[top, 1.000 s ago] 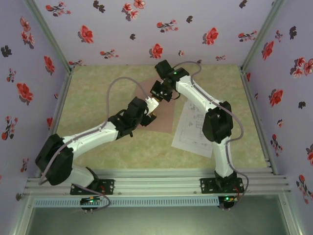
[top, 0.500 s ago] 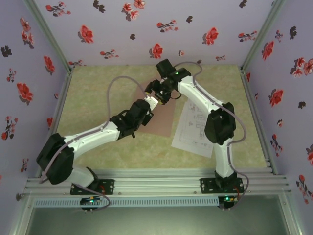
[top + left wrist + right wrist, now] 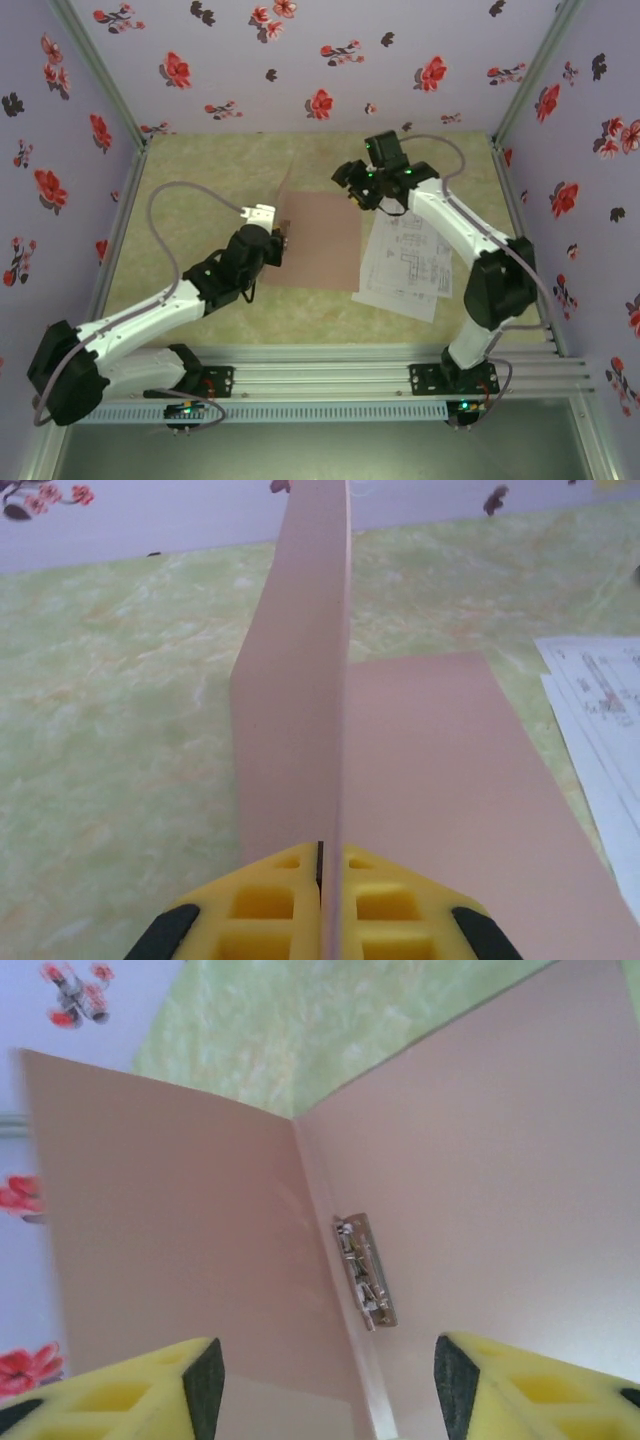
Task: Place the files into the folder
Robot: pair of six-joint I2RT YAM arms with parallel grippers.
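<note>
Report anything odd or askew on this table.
Nothing damaged. The folder has one cover standing upright, pinched in the left pincer; the files lie beside it, slightly fanned and skewed.

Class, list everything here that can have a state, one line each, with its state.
folder: open, one flap held upright, the other flat on the table
files: stacked flat beside the folder, not yet inside
clip: holds no paper
left tool: shut on the folder's upright flap
right tool: open, holding nothing
</note>
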